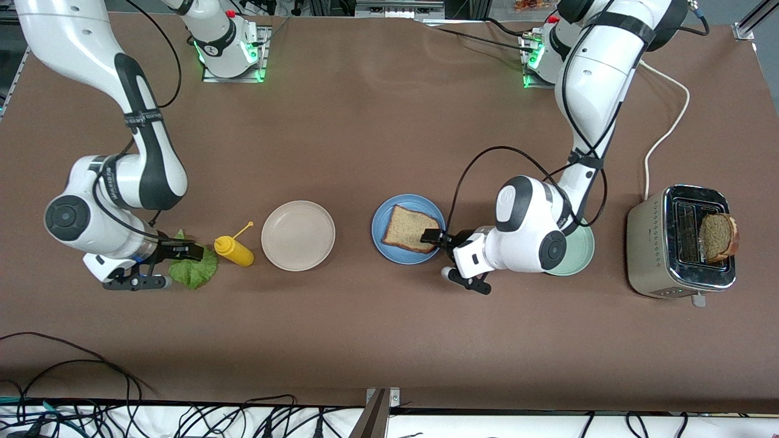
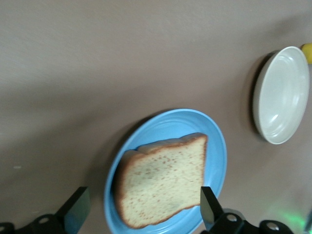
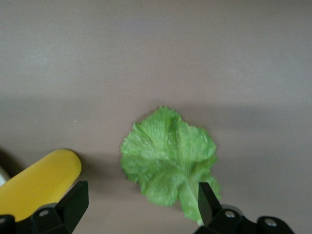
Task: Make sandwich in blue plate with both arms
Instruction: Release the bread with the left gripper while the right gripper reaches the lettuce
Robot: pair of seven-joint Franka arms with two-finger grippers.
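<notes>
A yellow squeeze bottle (image 1: pixel 235 250) lies on the desk (image 1: pixel 365 121) beside a beige plate (image 1: pixel 298 235); a pale green plate (image 1: pixel 581 252) sits near a silver toaster (image 1: pixel 651 243).

Blue plate (image 1: pixel 383 220): round, shallow, upright on table. One square brown bread slice (image 1: pixel 414 229) lies flat in it. Frilly green lettuce leaf (image 1: pixel 193 271) lies flat on table, toward the right arm's end
</notes>
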